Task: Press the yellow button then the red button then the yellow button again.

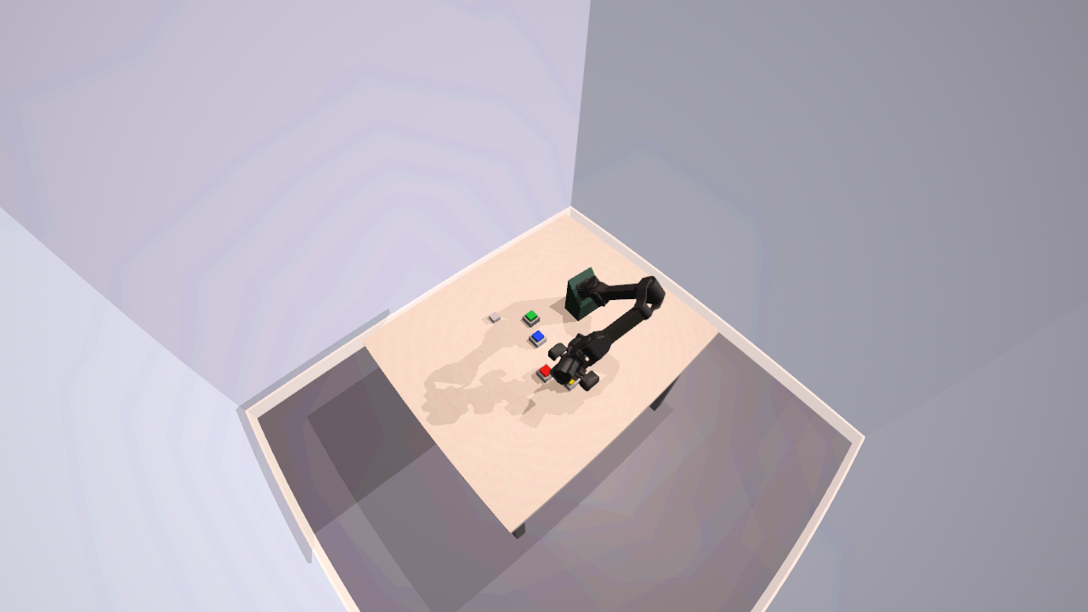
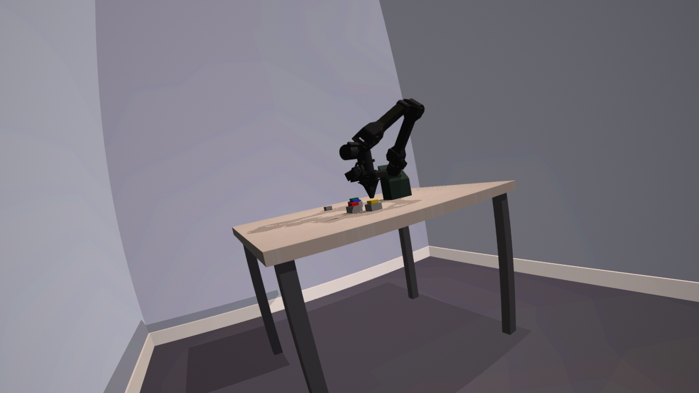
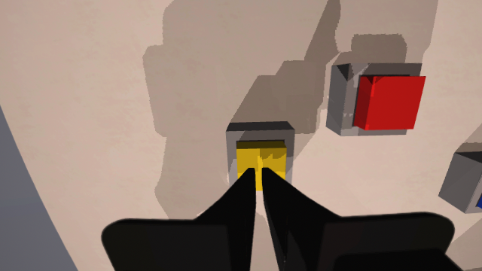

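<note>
Above the yellow button point(image 3: 260, 159), closed tool point(image 3: 256, 174) hovers.

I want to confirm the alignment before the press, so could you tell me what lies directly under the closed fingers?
The yellow button in its grey housing sits under the fingers. Their tips cover its near edge, so contact cannot be seen.

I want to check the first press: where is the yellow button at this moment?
In the wrist view, the yellow button sits mid-frame under the shut gripper, with the red button at its upper right.
</note>
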### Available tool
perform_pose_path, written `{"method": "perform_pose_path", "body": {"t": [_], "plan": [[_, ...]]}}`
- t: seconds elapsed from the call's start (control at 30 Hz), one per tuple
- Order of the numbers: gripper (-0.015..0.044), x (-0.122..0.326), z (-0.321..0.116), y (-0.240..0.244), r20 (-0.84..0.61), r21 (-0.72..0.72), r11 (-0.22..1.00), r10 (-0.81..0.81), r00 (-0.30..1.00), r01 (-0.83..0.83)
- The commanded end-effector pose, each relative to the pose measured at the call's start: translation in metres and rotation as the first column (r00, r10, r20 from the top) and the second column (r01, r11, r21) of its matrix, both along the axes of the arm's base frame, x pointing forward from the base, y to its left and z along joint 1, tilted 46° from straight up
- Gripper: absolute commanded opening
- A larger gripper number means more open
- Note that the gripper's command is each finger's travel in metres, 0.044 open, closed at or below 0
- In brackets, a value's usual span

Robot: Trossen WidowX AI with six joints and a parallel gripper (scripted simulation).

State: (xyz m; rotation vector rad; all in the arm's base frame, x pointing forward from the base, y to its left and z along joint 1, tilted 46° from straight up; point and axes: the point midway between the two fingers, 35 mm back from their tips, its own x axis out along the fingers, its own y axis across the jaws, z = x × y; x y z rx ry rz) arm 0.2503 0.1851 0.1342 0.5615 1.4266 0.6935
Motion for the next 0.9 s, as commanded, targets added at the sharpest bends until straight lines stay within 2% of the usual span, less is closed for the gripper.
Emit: {"method": "perform_pose_path", "body": {"t": [0.0, 0.87], "plan": [[0.002, -0.001, -0.0066, 0.0031, -0.009, -0.006, 1.0, -0.007, 1.0, 0.007], [0.002, -0.0005, -0.004, 0.0021, -0.004, -0.002, 1.0, -0.003, 1.0, 0.003]]}}
